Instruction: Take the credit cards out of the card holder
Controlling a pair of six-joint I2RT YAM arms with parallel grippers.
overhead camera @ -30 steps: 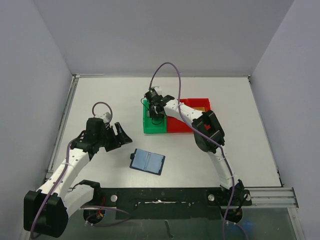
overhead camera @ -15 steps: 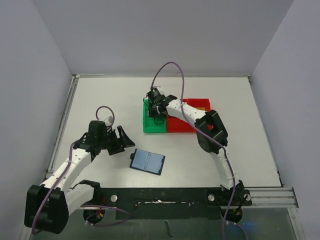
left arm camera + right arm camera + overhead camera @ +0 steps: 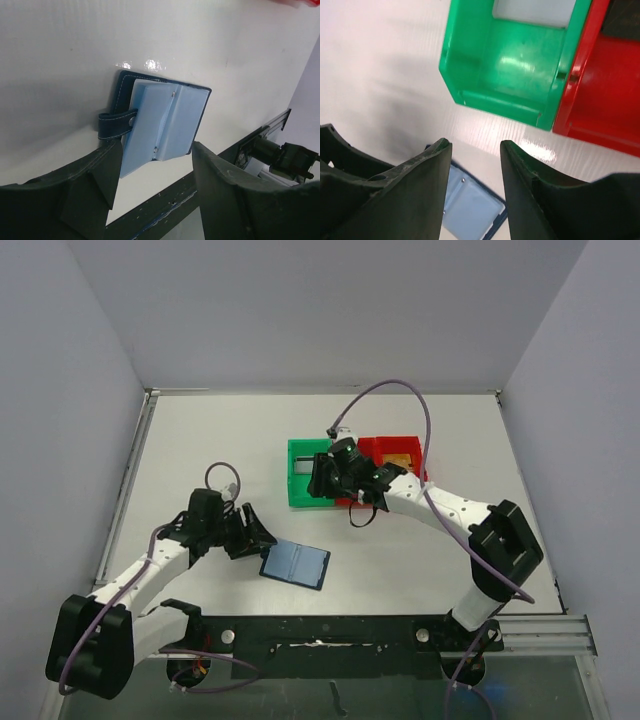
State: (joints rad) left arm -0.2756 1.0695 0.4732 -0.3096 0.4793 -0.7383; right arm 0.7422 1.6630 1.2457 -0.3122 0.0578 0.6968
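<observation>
Mia: Where is the holder (image 3: 295,563)?

Tom: It lies open on the tabletop (image 3: 200,440), at about 7 o'clock from the middle. The left jaws are just beside it, at 10 o'clock from it. They are wide and hold nothing.

Mia: And the right jaws?

Tom: They hang over the green bin (image 3: 303,502), at about 1 o'clock from the holder. They are partly apart, with nothing in them.

Mia: How many cards are there?

Tom: One grey card (image 3: 306,466) is in the green bin. One gold card (image 3: 400,455) is in a red bin (image 3: 392,441). A dark thing (image 3: 626,20) in the other red bin may be the black one. So maybe three cards, one holder and three bins. No card shows in the holder.

Mia: How would they feel?

Tom: The holder looks light and bendy. It may slide or flop shut, so one arm should press a flap down. A card is thin, stiff and slippy. It is best pinched by an edge that sticks out.
</observation>
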